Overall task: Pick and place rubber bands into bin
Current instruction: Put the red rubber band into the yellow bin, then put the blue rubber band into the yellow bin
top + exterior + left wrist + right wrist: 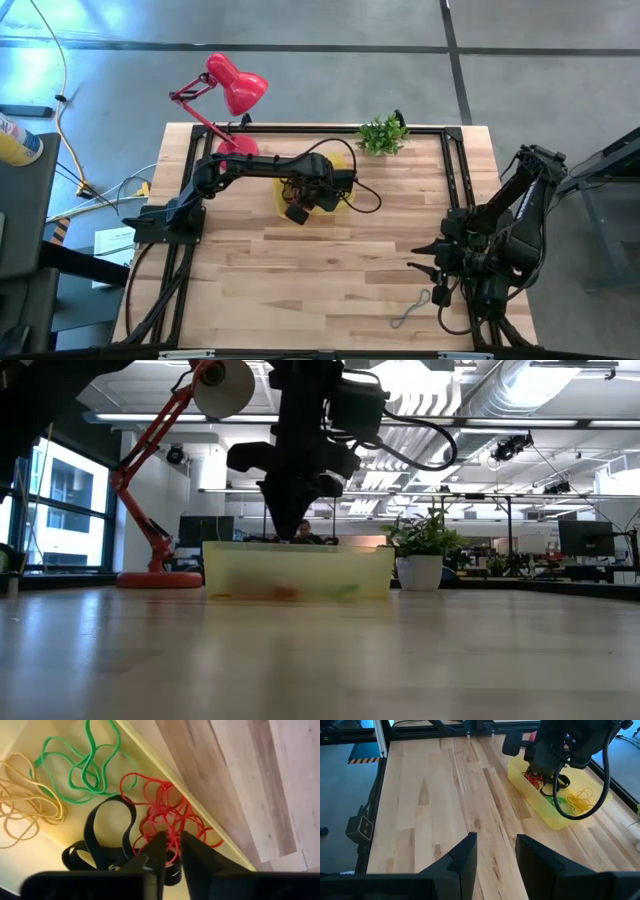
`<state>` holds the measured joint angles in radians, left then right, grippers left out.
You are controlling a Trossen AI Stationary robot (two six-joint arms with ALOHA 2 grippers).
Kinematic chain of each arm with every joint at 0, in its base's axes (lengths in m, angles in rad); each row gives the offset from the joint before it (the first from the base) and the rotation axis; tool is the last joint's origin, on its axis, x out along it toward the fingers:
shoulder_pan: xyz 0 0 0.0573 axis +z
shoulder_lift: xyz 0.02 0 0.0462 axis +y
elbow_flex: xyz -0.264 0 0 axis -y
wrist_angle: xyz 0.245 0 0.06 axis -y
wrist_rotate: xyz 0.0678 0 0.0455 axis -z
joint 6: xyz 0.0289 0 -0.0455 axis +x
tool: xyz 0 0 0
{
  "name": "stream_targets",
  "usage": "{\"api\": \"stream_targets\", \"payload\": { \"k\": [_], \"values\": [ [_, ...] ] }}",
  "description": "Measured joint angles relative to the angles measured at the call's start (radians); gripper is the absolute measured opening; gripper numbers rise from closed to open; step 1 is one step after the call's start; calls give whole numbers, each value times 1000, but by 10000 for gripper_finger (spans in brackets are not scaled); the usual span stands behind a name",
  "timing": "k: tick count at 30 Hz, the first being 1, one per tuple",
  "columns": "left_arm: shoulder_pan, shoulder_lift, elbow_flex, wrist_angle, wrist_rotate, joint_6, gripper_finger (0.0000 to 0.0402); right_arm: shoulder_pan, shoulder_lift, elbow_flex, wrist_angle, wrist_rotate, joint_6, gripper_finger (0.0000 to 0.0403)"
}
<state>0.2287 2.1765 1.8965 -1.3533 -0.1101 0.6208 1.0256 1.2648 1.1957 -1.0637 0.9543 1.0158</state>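
The left gripper (pixel 170 851) hangs just above the shallow translucent yellow plastic bin (pixel 538 795), jaws parted by a narrow gap and holding nothing. Directly below the jaws lie red rubber bands (pixel 170 815) and wide black rubber bands (pixel 102 840); green (pixel 82 767) and tan rubber bands (pixel 22 795) lie beyond them. The right gripper (pixel 495 847) waits well apart over bare wooden table (pixel 430 805), jaws open and empty.
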Motion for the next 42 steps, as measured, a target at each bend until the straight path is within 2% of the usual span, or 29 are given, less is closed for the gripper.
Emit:
{"api": "stream_targets", "payload": {
  "k": [6, 10, 14, 19, 27, 34, 42],
  "values": [
    [0, 0, 0, -9, 13, -1, 112, 0, 0, 0, 10, -6, 2, 125],
    [-7, -41, -1, -26, 13, -19, 146, 0, 0, 0, -3, -112, 45, 125],
    [-27, -147, -1, -7, 13, -48, 155, 7, 13, 0, -60, -212, 109, 125],
    [-116, -309, 1, 76, 2, -80, 144, 17, 80, 0, -80, -297, 106, 125],
    [-333, -486, 1, 133, -155, -186, 128, 25, 221, 0, -49, -551, 67, 125],
    [-537, -546, 1, 134, -319, -319, 128, 25, 324, 0, 88, -633, -95, 125],
    [-738, -551, 1, 154, -507, -466, 129, -36, 442, 0, 213, -755, -293, 128]
  ]
}}
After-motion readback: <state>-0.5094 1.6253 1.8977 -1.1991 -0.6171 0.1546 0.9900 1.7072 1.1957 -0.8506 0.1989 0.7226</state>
